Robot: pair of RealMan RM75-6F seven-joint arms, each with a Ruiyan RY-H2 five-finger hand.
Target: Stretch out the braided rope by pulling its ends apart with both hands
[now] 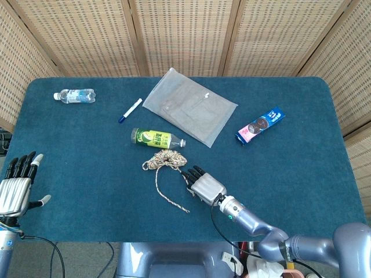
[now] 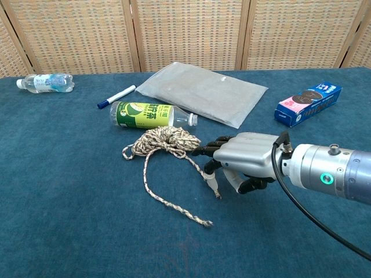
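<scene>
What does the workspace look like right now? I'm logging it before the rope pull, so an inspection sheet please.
Surface: blue cloth table.
Job's things: braided rope bunched, two loose ends trailing forward.
Clutter: green bottle, water bottle, marker, grey pouch, cookie pack.
Hands: right hand low at one rope end, grip unclear; left hand open at table edge.
Cables: black cable along right forearm.
Surroundings: woven screen panels.
</scene>
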